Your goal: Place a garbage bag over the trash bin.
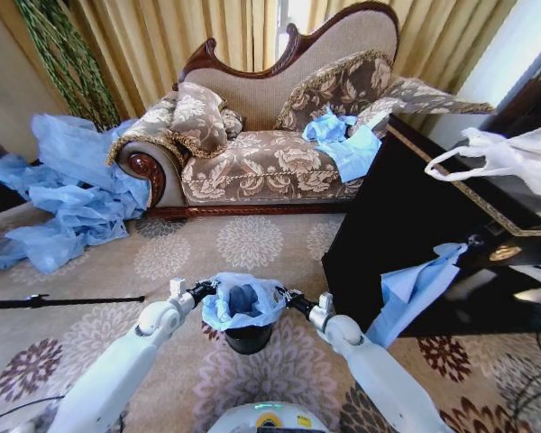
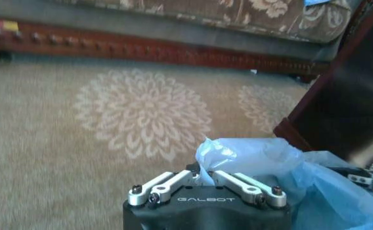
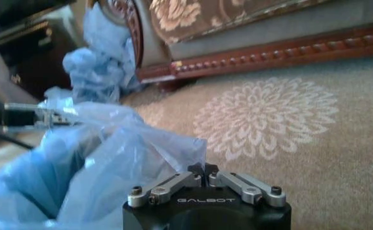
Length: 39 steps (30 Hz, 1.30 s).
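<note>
The light blue garbage bag [image 1: 242, 301] is spread open over the top of the small black trash bin [image 1: 249, 339], which stands on the carpet right in front of me. My left gripper [image 1: 205, 291] is shut on the bag's left edge, and my right gripper [image 1: 290, 299] is shut on its right edge. In the left wrist view the closed fingers of my left gripper [image 2: 203, 175] pinch the crinkled garbage bag [image 2: 263, 158]. In the right wrist view my right gripper [image 3: 203, 170] is likewise closed on the garbage bag [image 3: 109, 153], with the other arm's gripper [image 3: 39, 115] across the opening.
A patterned sofa [image 1: 279, 135] stands behind, with blue plastic lying on its seat [image 1: 343, 140]. A heap of blue sheeting [image 1: 68, 189] lies at the left. A dark cabinet [image 1: 424, 234] at the right carries a white bag [image 1: 509, 158] and a hanging blue bag [image 1: 415, 289]. A black rod [image 1: 54, 301] lies on the carpet.
</note>
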Tool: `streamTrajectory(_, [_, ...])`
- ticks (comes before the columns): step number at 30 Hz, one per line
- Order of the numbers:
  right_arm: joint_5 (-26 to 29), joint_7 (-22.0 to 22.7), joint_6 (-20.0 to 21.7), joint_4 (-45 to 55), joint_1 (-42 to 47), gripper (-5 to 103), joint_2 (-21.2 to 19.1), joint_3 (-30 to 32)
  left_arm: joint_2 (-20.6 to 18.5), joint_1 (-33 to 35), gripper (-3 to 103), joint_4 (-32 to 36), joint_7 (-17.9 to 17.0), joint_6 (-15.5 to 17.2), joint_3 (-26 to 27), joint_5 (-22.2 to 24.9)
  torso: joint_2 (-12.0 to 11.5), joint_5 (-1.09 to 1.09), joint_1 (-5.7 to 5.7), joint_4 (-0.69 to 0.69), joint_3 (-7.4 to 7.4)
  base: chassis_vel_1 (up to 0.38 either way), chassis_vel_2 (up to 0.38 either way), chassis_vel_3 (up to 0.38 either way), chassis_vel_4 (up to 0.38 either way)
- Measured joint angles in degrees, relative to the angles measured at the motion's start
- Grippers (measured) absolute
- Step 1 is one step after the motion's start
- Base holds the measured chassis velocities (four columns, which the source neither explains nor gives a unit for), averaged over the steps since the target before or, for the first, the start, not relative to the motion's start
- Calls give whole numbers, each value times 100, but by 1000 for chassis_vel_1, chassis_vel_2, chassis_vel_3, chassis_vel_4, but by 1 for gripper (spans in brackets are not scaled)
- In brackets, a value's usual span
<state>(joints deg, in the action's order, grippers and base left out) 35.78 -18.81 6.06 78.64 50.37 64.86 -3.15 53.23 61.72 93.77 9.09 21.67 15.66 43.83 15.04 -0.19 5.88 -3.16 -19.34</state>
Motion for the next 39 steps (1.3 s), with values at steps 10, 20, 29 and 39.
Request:
streamTrajectory(10, [-202,-212,-74,-377,-251,0,37,-200,345,-136,0,-664,-212,488,22,479,0,-1,0,0,0,0,0,0,0])
streamTrajectory(20, [-444,-354,-186,-618,-311,0,69,-242,465,-8,0,-668,-153,748,-1,553,0,0,0,1,1,0,0,0,0])
streamTrajectory(29, [-459,-375,-228,-235,135,0,-177,-229,304,477,0,-328,-7,933,136,503,0,-2,0,-1,1,0,0,0,0])
streamTrajectory(39, [-579,-351,-286,113,629,0,-314,-31,246,941,24,129,213,726,238,171,1,-1,-1,0,2,0,0,0,0])
